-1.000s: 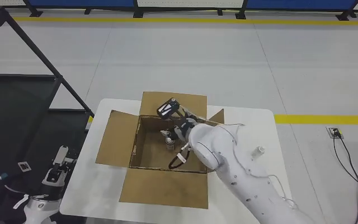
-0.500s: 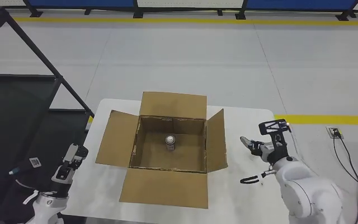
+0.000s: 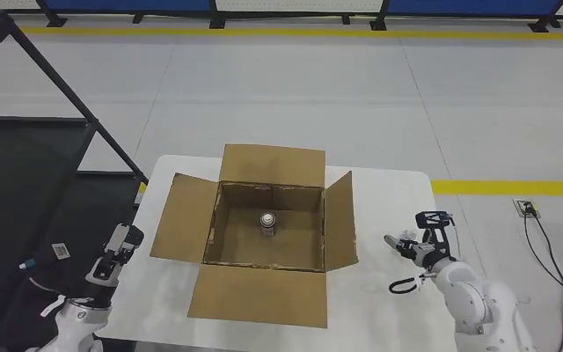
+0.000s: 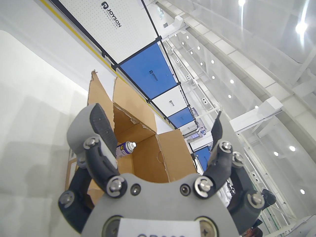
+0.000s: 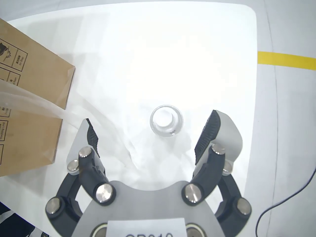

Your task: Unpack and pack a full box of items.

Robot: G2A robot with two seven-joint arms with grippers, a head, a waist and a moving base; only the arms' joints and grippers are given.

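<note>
Looking straight down past the right tool [image 5: 151, 117] onto a clear jar [image 5: 166, 124]; stands upright on the desk [image 3: 387, 189], long axis vertical, round mouth facing up toward the tool; sits between the box [image 5: 37, 87] and the desk's right edge, apart from the box wall; lies below the tool's gap, a touch off-centre in it, touched by neither side; tool spread wide, wider than the jar, gripping nothing; probably calls for a straight drop with a slight sideways correction before closing across the round body, any squeeze direction suiting it equally; far nearer to this tool than to the left tool [image 4: 157, 112], poised by the desk's left edge, likewise spread wide and empty, aimed toward the box; inside the box, toward its far wall, stands a spray can [image 3: 267, 222], upright, well apart from both tools; most likely reachable only from above, over the box walls.
</note>
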